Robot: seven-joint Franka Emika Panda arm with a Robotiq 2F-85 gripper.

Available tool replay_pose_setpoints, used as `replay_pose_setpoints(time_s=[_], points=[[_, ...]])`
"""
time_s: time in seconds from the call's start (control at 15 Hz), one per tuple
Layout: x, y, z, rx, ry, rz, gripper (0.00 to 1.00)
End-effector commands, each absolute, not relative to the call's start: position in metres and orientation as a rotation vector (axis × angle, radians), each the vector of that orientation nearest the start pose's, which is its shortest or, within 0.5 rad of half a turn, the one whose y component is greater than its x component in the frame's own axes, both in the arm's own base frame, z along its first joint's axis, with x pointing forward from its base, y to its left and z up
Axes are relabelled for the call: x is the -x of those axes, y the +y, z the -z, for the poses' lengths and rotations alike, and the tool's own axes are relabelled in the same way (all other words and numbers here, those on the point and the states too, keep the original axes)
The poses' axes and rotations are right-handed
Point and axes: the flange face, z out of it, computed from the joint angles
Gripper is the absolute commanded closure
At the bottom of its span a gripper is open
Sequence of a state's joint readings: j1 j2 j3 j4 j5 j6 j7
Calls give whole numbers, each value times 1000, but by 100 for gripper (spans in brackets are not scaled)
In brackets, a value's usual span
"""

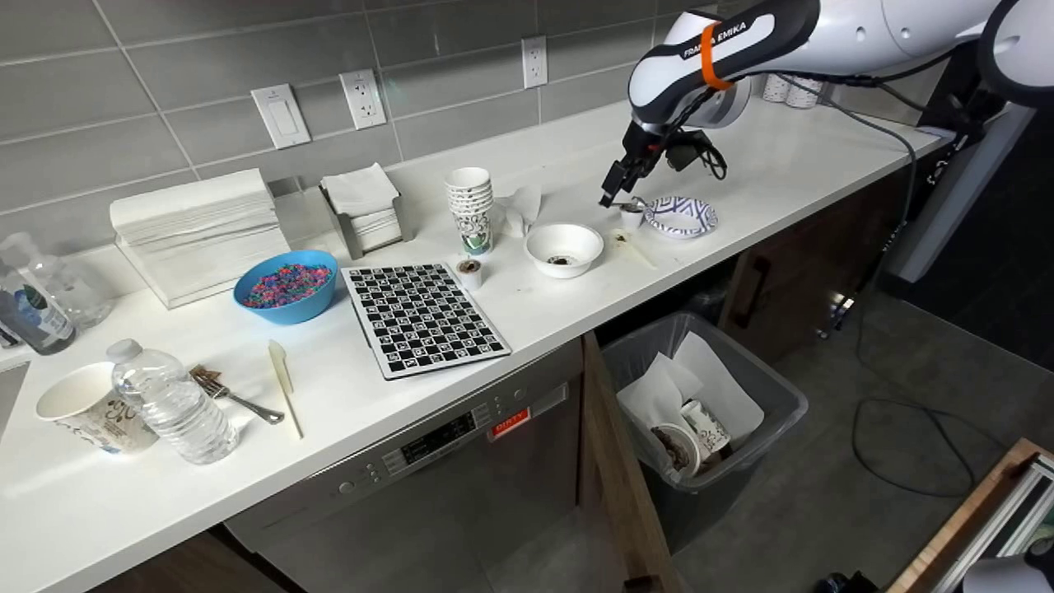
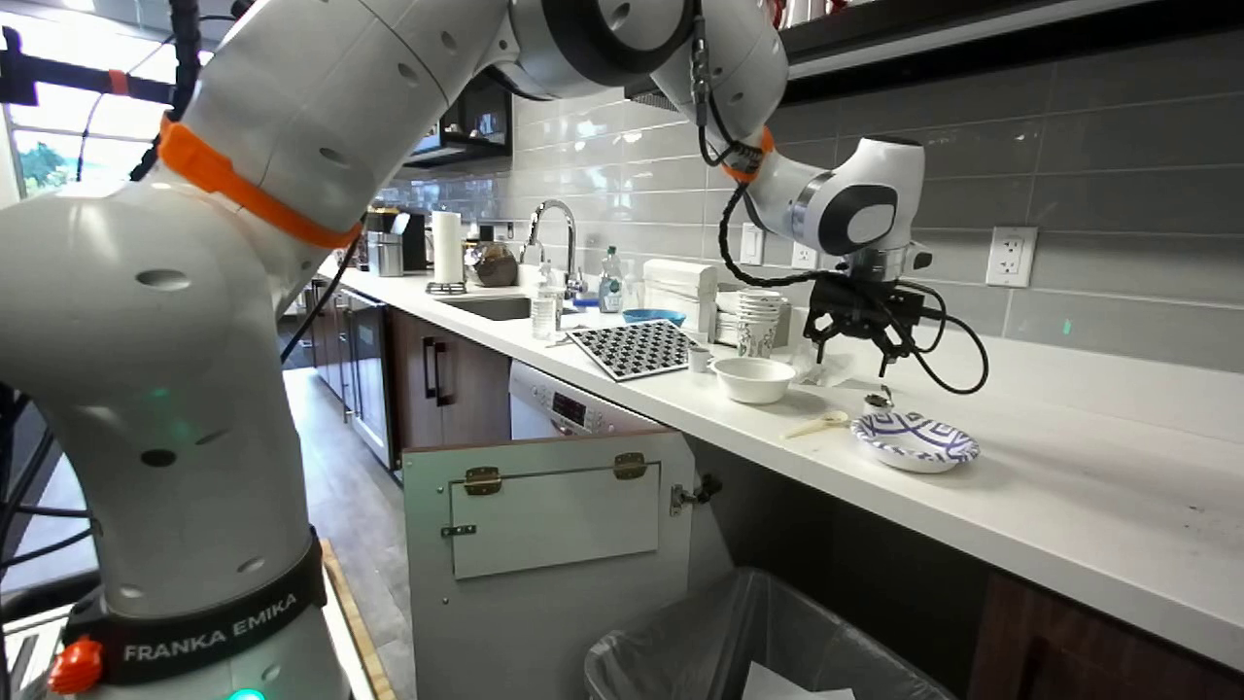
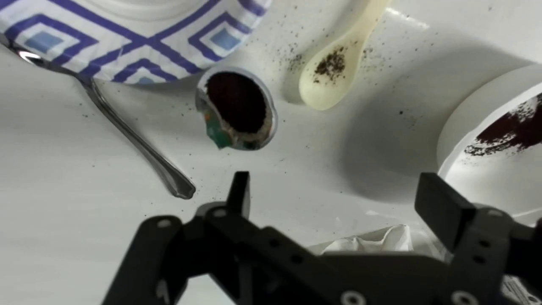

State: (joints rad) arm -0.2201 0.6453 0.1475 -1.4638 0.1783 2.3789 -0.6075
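Note:
My gripper [image 3: 338,199] stands open above the white counter, with nothing between its fingers. It is also visible in both exterior views, as the black gripper [image 2: 852,362] over the back of the counter. Nearest in the wrist view is a small pod cup [image 3: 267,123] of dark brown powder, its torn foil lid hanging. A patterned paper bowl [image 3: 139,55] sits beside it, and a metal utensil handle [image 3: 139,144] reaches out near the bowl's edge. Further right are a pale spoon [image 3: 322,91] with brown grains and a white bowl [image 3: 465,114] holding dark powder.
Crumpled white material [image 3: 377,243] lies below the white bowl. Along the counter stand stacked paper cups [image 1: 473,226], another pod cup [image 1: 469,276], a checkered board [image 1: 420,317], a blue bowl [image 1: 300,310] and a water bottle [image 1: 177,408]. An open cabinet door [image 2: 554,593] adjoins a trash bin [image 1: 786,412].

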Motion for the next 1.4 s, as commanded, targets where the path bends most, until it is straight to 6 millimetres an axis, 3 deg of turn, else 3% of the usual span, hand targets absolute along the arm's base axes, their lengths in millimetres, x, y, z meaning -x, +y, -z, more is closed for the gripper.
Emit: replay_pose_setpoints(time_s=[0.0,0.13,0.2,0.33,0.53,0.6,0.67,0.73,1.0,1.33], points=[[-732,-70,-339,2913,-471,331,0],[-731,-67,-340,2880,-407,281,0],[-715,-58,-321,2873,-366,267,0],[-689,-59,-309,2895,-282,230,0],[-662,-54,-279,2977,-226,171,0],[-658,-50,-276,3032,-219,228,0],[-664,-35,-282,3053,-230,333,0],[-677,-55,-274,2996,-250,250,0],[-672,-30,-279,3031,-254,326,0],[-674,-36,-281,3019,-256,340,0]])
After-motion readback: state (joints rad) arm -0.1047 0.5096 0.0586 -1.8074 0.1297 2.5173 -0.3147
